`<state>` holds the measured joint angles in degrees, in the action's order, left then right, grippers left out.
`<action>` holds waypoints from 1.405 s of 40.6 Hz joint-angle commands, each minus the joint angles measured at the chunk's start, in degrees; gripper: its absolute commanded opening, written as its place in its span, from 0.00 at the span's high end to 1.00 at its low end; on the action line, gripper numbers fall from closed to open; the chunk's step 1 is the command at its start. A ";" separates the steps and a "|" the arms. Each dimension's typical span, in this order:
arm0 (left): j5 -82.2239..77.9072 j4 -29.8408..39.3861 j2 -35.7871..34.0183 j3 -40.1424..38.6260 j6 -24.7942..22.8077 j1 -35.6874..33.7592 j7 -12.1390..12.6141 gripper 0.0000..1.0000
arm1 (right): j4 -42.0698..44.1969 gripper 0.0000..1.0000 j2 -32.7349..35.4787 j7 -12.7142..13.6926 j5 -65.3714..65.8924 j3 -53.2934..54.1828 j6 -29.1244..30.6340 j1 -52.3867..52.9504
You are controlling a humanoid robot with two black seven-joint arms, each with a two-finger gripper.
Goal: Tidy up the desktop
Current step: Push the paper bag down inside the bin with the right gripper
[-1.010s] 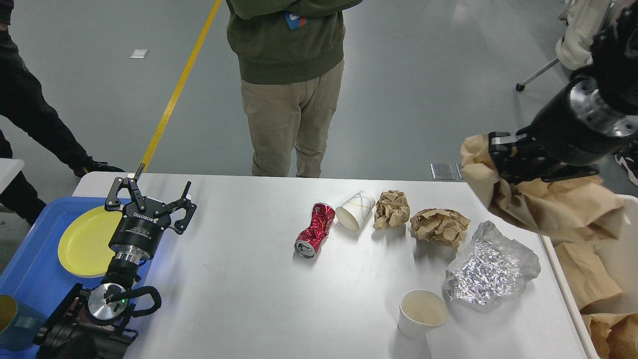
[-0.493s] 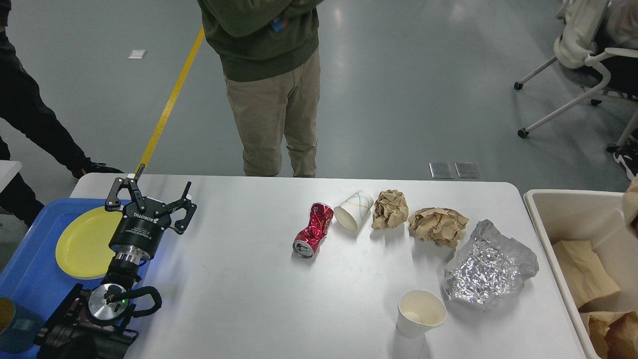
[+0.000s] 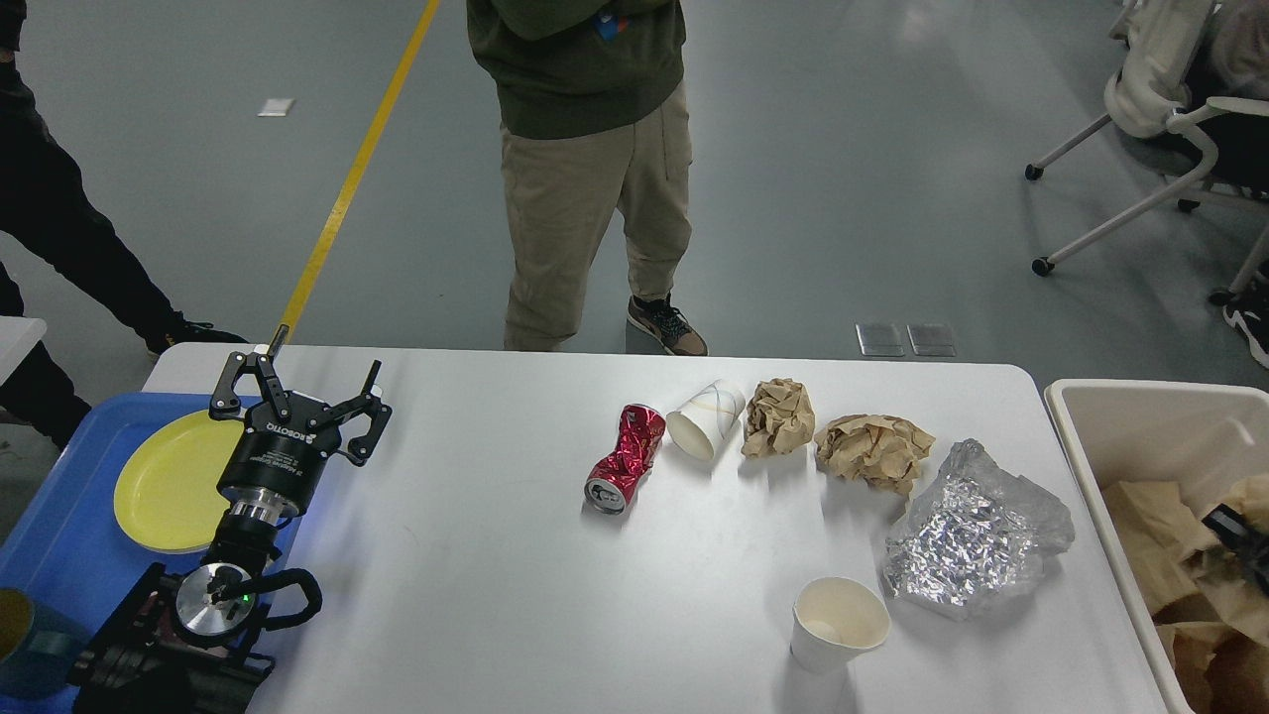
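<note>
Tray (image 3: 59, 526), nine o'clock, holds your sorted plate (image 3: 164, 481); left gripper (image 3: 297, 402) hovers beside it, fingers spread, empty. Desktop (image 3: 476, 575), centre, carries can (image 3: 625, 458), cups, crumpled paper, foil (image 3: 972, 535). Bin (image 3: 1120, 426), three o'clock, has right gripper (image 3: 1234, 531) over it, partly in view; grip unreadable.

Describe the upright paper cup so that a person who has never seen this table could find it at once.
On the white desktop, look at the right part, at the crumpled silver foil. The upright paper cup stands just left of the foil, toward the near edge. The other paper cup lies on its side beside a crushed red can.
</note>
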<state>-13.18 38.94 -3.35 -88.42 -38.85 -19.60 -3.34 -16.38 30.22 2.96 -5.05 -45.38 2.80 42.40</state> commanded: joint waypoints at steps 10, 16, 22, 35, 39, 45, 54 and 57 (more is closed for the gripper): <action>0.00 0.00 -0.08 0.00 0.00 0.00 0.00 0.04 | 14.18 1.00 -11.33 0.03 -1.72 3.19 -4.91 -11.63; 0.00 0.00 -0.08 0.00 0.00 0.00 0.00 0.04 | 14.45 1.00 -12.29 0.03 -2.42 3.19 -5.18 -13.04; 0.00 0.00 -0.08 0.00 0.00 0.00 0.00 0.04 | 14.27 1.00 -12.47 0.03 -2.42 3.02 -5.00 -13.13; 0.00 0.00 -0.08 0.00 0.00 0.00 0.00 0.04 | 14.10 0.00 -11.86 -0.06 -2.42 2.76 -9.22 -13.04; 0.00 0.00 -0.08 0.00 0.00 0.00 0.00 0.04 | 14.01 0.00 -11.77 -0.06 -2.42 2.76 -9.57 -13.04; 0.00 0.00 0.01 0.00 0.00 0.00 0.00 0.04 | 13.92 0.00 -11.24 -0.06 -2.42 2.67 -9.66 -12.87; 0.00 0.00 -0.08 0.00 0.00 0.00 0.00 0.04 | 13.83 0.00 -10.19 -0.06 -2.42 2.76 -9.66 -12.51; 0.00 0.00 0.01 0.00 0.00 0.00 0.00 0.04 | 13.83 0.00 -10.10 -0.06 -2.42 2.67 -9.57 -12.51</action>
<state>-13.18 38.93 -3.42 -88.42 -38.85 -19.60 -3.34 -2.48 20.00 2.90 -7.48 -42.68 -6.86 29.86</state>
